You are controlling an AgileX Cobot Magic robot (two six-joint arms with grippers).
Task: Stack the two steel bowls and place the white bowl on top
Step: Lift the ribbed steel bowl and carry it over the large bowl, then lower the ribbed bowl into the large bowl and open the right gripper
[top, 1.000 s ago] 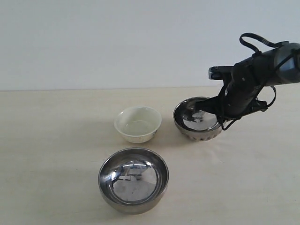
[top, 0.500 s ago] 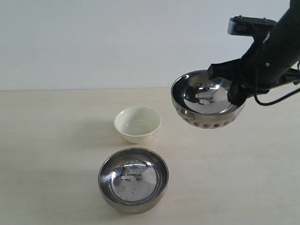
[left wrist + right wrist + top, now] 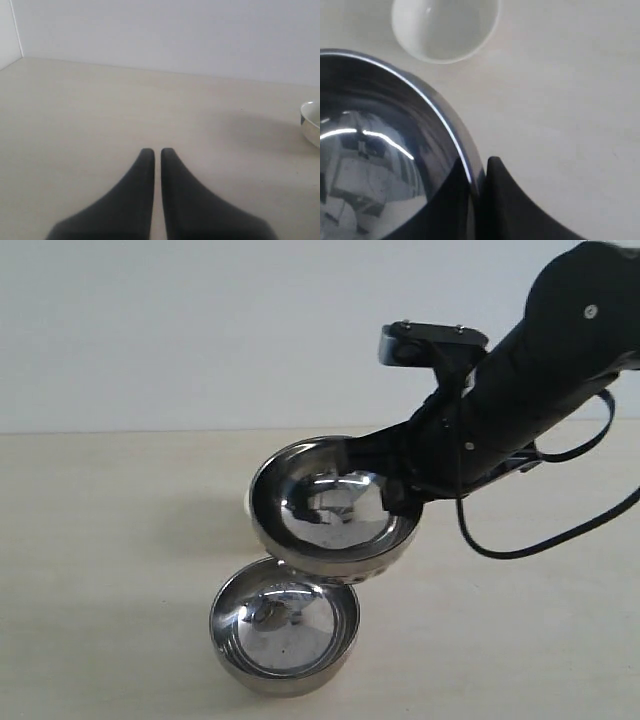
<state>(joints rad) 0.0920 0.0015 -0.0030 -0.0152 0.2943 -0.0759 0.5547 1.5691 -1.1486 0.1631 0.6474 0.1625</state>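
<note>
Exterior view, nearest first: the smooth steel bowl [image 3: 285, 625] sits on the table [image 3: 110, 570], ready as the base. Just above and behind it hangs the dimpled steel bowl [image 3: 335, 510], tilted, its rim pinched by the right gripper [image 3: 479, 175], probably lining up to nest. Farther back stands the white bowl [image 3: 445, 27], largely hidden. The right arm [image 3: 540, 370] slopes down from the right. The left gripper [image 3: 156, 152], pressed together, hangs over bare table.

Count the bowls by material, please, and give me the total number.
Steel bowls: 2 (the held steel bowl in the right gripper; the lower steel bowl on the table)
White bowls: 1 (the white bowl)
Total: 3
</note>
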